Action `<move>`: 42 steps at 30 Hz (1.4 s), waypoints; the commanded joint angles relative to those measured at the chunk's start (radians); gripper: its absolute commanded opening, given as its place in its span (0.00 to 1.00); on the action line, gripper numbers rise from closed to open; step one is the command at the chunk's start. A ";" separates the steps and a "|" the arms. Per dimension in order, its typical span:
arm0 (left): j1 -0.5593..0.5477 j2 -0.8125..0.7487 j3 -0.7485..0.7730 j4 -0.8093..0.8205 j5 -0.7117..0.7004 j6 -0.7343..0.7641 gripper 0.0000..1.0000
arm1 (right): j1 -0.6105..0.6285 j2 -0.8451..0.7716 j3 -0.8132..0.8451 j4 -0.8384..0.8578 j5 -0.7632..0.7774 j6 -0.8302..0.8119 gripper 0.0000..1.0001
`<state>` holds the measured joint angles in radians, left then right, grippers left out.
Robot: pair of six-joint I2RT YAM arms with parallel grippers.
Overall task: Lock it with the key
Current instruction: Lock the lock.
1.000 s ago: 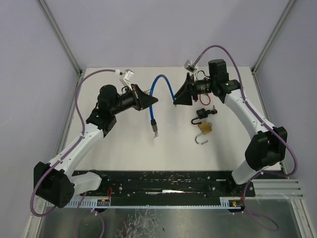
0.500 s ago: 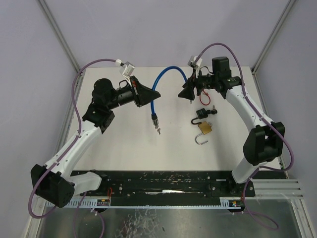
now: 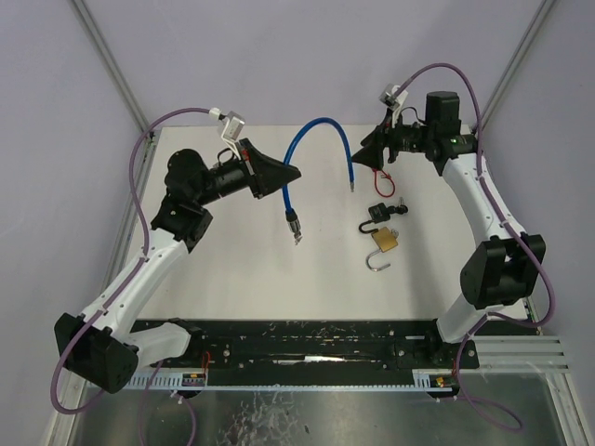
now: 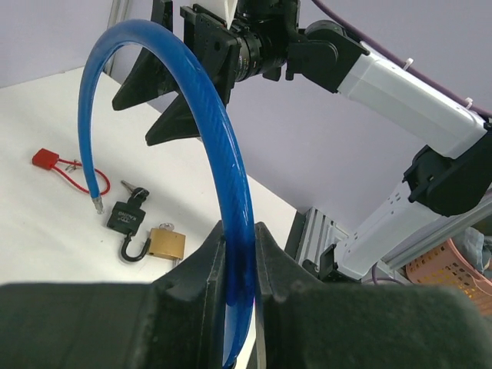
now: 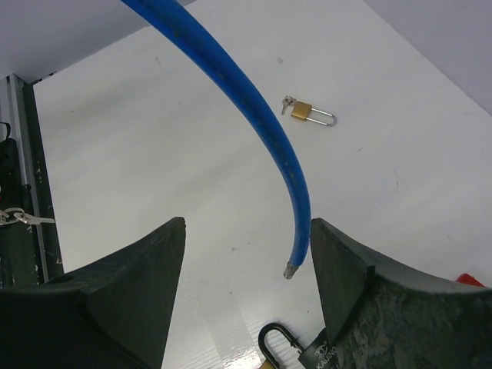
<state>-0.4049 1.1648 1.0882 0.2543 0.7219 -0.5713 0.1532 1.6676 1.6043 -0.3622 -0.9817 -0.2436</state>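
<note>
Moved: the right pincer (image 3: 372, 151) has let go of the cable (image 3: 321, 121) and drawn back toward the far right corner. The left arm has risen a little, carrying the cable with it.
Left pincer (image 3: 294, 173): pressed onto the cable, which runs up between its 2 fingers (image 4: 211, 261) in the left wrist view.
Right pincer: spread wide, holding nothing, raised above the worktop (image 3: 232, 269).
Cable: blue, arching high from the left pincer toward the right one. Its free end (image 3: 351, 187) hangs in the air just short of the right pincer. Its other end, a metal plug (image 3: 294, 229), hangs below the left pincer.
Brass lock (image 3: 386, 240): flat on the worktop, right of centre, shackle toward the near edge.
Key (image 5: 286, 102): small and silver, at the brass lock's body. I cannot tell whether it sits in the keyhole.
Black lock (image 3: 379, 212): just behind the brass lock.
Red tag (image 4: 44, 158): on a thin red loop, farther back, near the right pincer.
</note>
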 commanded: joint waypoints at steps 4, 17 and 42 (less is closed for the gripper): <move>0.001 -0.035 0.037 0.174 0.001 -0.053 0.00 | -0.017 -0.058 -0.005 -0.012 -0.003 0.010 0.72; 0.002 -0.067 0.021 0.256 0.010 -0.117 0.00 | -0.018 -0.041 -0.066 0.125 0.085 0.122 0.71; 0.001 -0.044 0.015 0.355 0.016 -0.181 0.00 | -0.018 -0.026 -0.092 0.181 0.007 0.160 0.31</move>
<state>-0.4049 1.1244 1.0882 0.4854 0.7391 -0.7467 0.1318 1.6539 1.5070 -0.2222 -0.9138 -0.0906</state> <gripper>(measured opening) 0.110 0.445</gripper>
